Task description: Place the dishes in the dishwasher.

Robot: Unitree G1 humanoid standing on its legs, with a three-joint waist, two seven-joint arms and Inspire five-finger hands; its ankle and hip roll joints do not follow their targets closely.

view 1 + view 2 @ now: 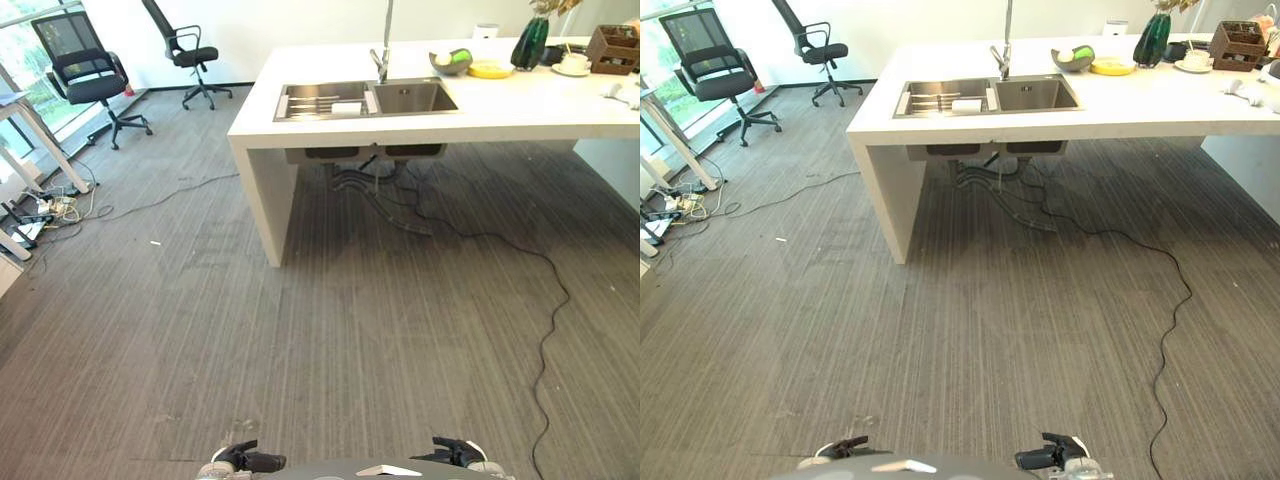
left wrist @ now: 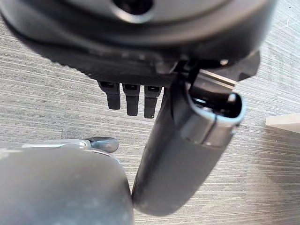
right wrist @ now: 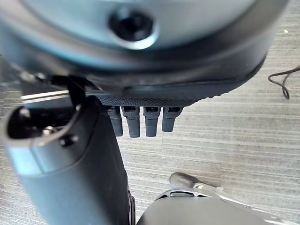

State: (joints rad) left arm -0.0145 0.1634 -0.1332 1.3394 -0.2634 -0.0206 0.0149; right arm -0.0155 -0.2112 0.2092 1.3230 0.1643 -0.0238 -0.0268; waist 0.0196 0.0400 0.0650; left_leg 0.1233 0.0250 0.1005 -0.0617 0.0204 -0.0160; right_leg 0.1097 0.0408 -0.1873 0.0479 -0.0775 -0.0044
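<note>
Far ahead stands a white counter with a steel double sink and a faucet. On the counter behind the sink are a grey bowl with green and white contents, a yellow plate, and a white cup on a saucer. The sink's left basin holds a rack with something white. My left hand and right hand hang low at the near edge, over carpet. Both wrist views show straight fingers holding nothing.
A wide stretch of grey carpet lies between me and the counter. Two black office chairs stand at the far left, near a desk leg with a tangle of plugs. A green vase and brown basket stand on the counter's right.
</note>
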